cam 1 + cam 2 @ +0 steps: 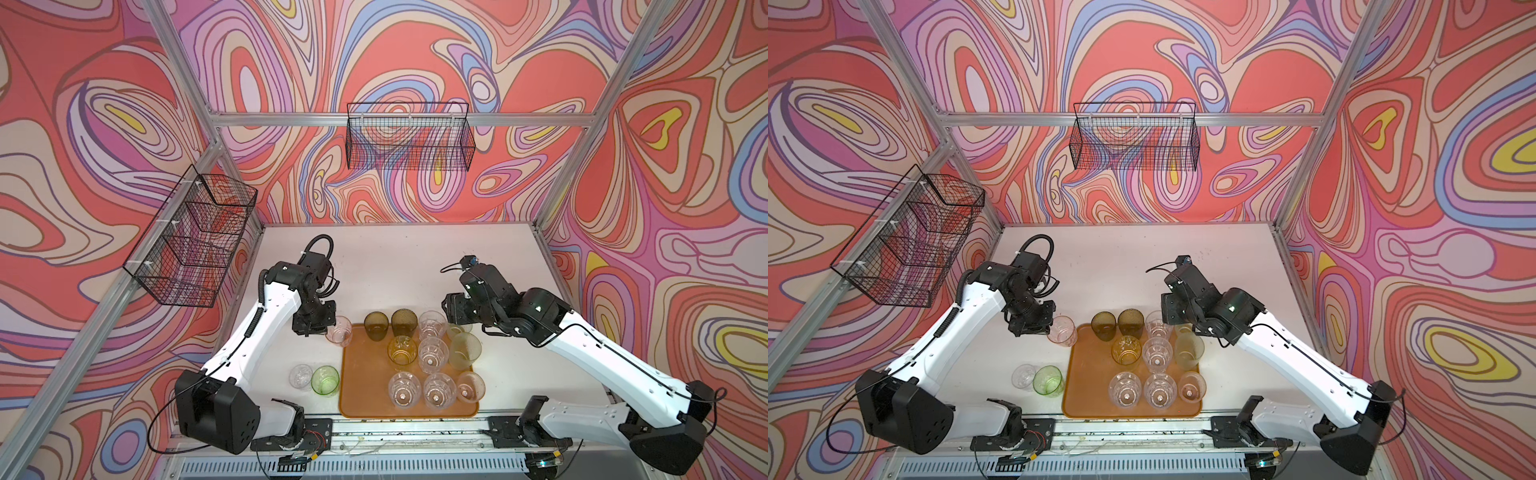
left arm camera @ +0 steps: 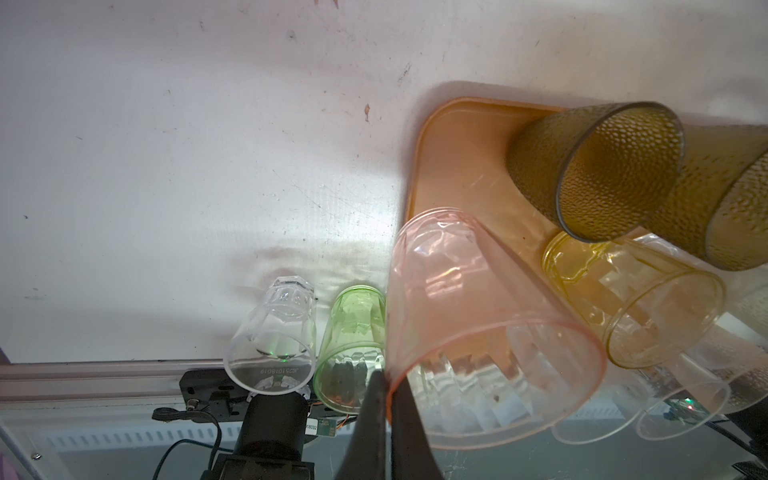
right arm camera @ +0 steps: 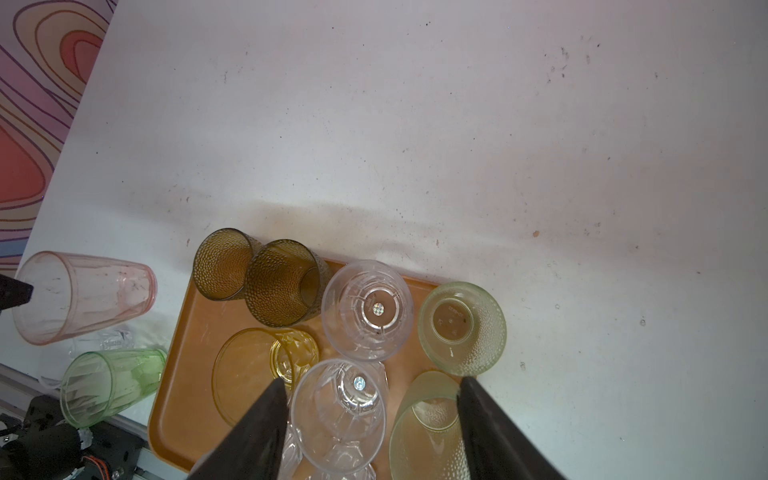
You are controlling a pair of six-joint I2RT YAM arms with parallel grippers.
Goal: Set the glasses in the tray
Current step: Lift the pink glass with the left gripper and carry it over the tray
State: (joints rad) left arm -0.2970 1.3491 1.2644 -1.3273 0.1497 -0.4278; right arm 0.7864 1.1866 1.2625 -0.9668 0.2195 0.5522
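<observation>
Nearest the arm bases: the orange-brown tray (image 1: 361, 386) lies flat on the white table (image 1: 374, 257). Off the tray, just left of its near half, a clear tumbler (image 1: 301, 376) and a bright green tumbler (image 1: 325, 380) stand side by side on the table. Near row on the tray: two clear faceted glasses (image 1: 404, 388) and a faintly pink glass (image 1: 470, 386). Middle row: amber glass (image 1: 402, 350), another clear glass (image 1: 433, 354), frosted green glass (image 1: 464, 351). Far row: two olive-brown glasses (image 1: 376, 326), a clear one, and a second frosted green one partly hidden under the right arm. The left gripper (image 2: 388, 399) is clamped on the rim wall of the pink glass (image 2: 478, 324), one finger inside and one outside. That glass sits at the tray's far left corner, overlapping the rim in both top views; I cannot tell whether its base touches anything. The right gripper (image 3: 372, 384) hangs with its fingers spread wide above the tray's far right glasses, grasping nothing. Farthest: black wire baskets (image 1: 409, 137) on the back and left walls.
</observation>
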